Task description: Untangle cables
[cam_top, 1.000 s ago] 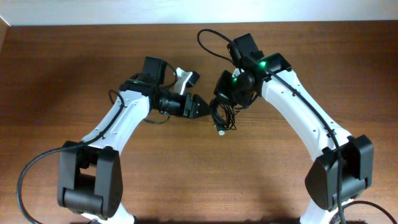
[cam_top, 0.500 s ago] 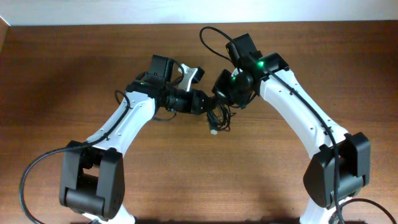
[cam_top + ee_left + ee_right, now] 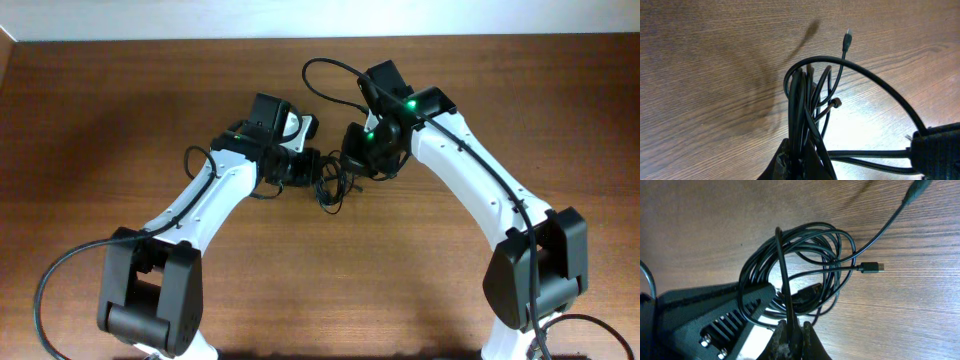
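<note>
The left claw [image 3: 316, 172] has swung in to centre frame and clamped onto the cables [image 3: 333, 192]. The right claw [image 3: 352, 160] stays pinched on them, but looks ready to let go.

Table [image 3: 715, 60]: brown wood grain, smooth, soft sheen under the light; cables [image 3: 800, 100]: black plastic sheath, smooth, slightly glossy; arm shells [image 3: 200, 205]: white glossy plastic.

Cables [image 3: 330, 188]: knot too small overhead; strands cut off at wrist-view bottom edges.
</note>
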You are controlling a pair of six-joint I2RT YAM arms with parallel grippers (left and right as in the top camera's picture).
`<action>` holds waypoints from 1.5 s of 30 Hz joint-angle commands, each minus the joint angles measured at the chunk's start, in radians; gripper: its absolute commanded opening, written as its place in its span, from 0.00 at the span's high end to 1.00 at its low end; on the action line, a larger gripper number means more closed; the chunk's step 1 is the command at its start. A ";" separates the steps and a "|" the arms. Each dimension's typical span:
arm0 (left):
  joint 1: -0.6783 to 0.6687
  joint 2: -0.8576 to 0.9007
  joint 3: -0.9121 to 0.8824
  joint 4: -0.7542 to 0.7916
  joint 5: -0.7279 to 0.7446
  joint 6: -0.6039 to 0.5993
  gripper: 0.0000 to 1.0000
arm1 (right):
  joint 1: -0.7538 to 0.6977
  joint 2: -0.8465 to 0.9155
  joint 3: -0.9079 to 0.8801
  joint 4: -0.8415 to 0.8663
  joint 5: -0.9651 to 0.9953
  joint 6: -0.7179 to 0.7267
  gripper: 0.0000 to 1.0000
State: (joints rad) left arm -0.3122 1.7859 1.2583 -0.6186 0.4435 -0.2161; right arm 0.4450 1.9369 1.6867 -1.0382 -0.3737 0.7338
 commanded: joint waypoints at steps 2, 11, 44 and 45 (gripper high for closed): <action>0.014 0.000 -0.021 -0.022 0.075 0.192 1.00 | -0.072 -0.019 0.018 -0.043 0.019 -0.152 0.96; 0.014 0.000 -0.021 -0.185 0.489 0.734 1.00 | -0.172 -0.019 0.018 -0.066 0.146 -0.233 0.96; 0.114 0.132 -0.031 -0.058 0.432 0.227 1.00 | -0.135 -0.019 -0.225 0.058 -0.429 -0.515 0.70; 0.114 0.143 -0.031 -0.062 0.431 0.232 1.00 | -0.115 -0.019 -0.225 0.082 -0.381 -0.487 0.70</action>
State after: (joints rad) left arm -0.1978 1.8881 1.2396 -0.6727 0.8497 0.0463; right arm 0.2825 1.9320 1.4673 -0.9924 -0.8253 0.1955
